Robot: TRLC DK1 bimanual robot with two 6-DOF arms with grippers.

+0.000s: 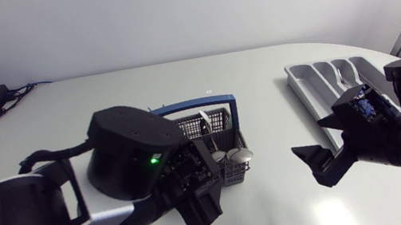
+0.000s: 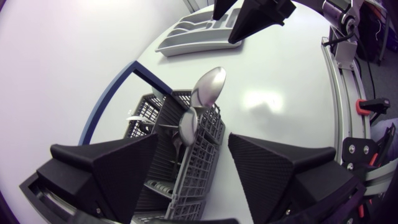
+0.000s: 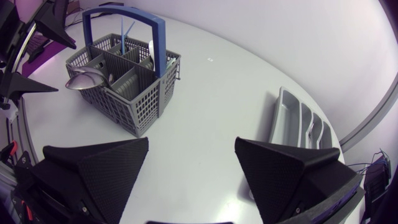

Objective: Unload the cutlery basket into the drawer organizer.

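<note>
- Grey mesh cutlery basket (image 3: 140, 106), blue-handled, holds steel spoons (image 3: 87, 79).
- Our left jaws stand apart over it.
- Right jaws apart, near grey plastic drawer organizer (image 3: 289, 118).

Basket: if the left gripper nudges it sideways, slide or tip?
Probably slides: the basket looks like light plastic mesh on a smooth, glossy table. Tipping seems less likely, since its footprint is wide, though the tall blue handle and protruding spoons raise its weight a bit.
</note>
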